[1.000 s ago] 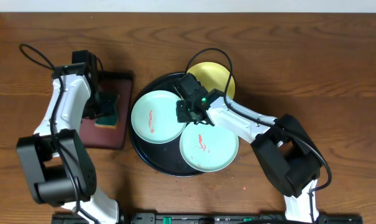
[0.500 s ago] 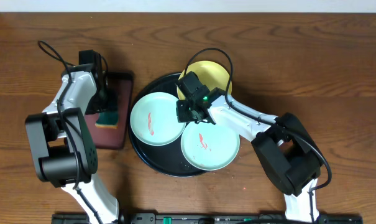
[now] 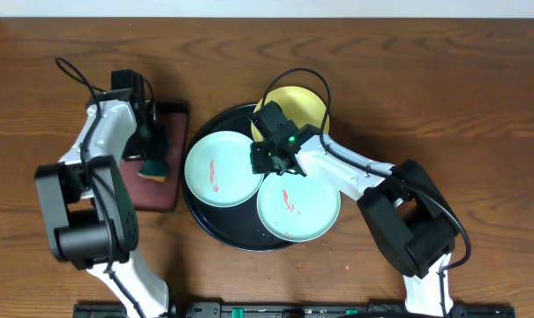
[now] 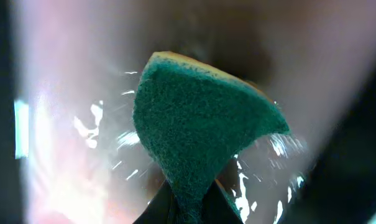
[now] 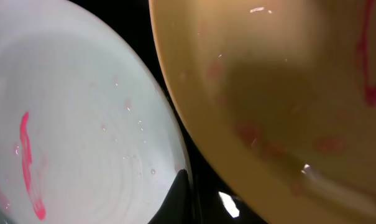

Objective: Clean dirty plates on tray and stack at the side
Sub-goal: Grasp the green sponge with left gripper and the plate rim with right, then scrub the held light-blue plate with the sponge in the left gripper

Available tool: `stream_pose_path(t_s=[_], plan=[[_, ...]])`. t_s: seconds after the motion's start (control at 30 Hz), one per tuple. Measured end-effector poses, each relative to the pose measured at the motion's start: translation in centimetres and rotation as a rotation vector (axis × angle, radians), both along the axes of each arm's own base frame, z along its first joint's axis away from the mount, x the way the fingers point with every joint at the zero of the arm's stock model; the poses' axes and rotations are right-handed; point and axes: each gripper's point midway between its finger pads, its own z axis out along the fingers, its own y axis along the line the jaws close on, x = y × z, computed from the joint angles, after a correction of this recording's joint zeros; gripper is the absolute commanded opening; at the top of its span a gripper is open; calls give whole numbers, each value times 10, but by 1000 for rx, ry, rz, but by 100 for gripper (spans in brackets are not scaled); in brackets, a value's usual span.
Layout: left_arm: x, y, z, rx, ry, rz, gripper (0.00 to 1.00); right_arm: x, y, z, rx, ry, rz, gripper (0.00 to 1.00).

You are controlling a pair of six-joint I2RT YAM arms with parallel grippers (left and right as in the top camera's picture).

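The black round tray (image 3: 240,243) holds two pale aqua plates (image 3: 221,168) (image 3: 297,210) and a yellow plate (image 3: 304,108), each with red smears. My left gripper (image 3: 152,152) is over the maroon tray, shut on a green sponge (image 3: 154,165). In the left wrist view the sponge (image 4: 200,124) is pinched at its lower end between my jaws (image 4: 191,208). My right gripper (image 3: 265,159) is shut where the three plates meet. Its tip (image 5: 183,199) rests at the rim of an aqua plate (image 5: 82,124), beside the yellow plate (image 5: 287,93) and the black tray (image 5: 206,199).
A rectangular maroon tray (image 3: 161,190) lies left of the black tray on the wooden table (image 3: 478,106). My right arm reaches in from the lower right across the lower aqua plate. Cables loop above both arms.
My left gripper has closed on the sponge, squeezing it narrower. The left arm shifted slightly at first. The right arm has stayed put, but the yellow plate has slid slightly left.
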Motion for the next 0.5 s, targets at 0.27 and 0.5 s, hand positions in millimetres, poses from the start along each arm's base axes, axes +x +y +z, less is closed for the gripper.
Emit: stream_pose_path(t_s=[0.27, 0.5], plan=[[-10, -6, 83, -11, -169, 58, 8, -2, 2, 0, 9, 11, 7, 1], [-21, -12, 91, -24, -162, 90, 8, -3, 3, 0, 12, 15, 9, 1]])
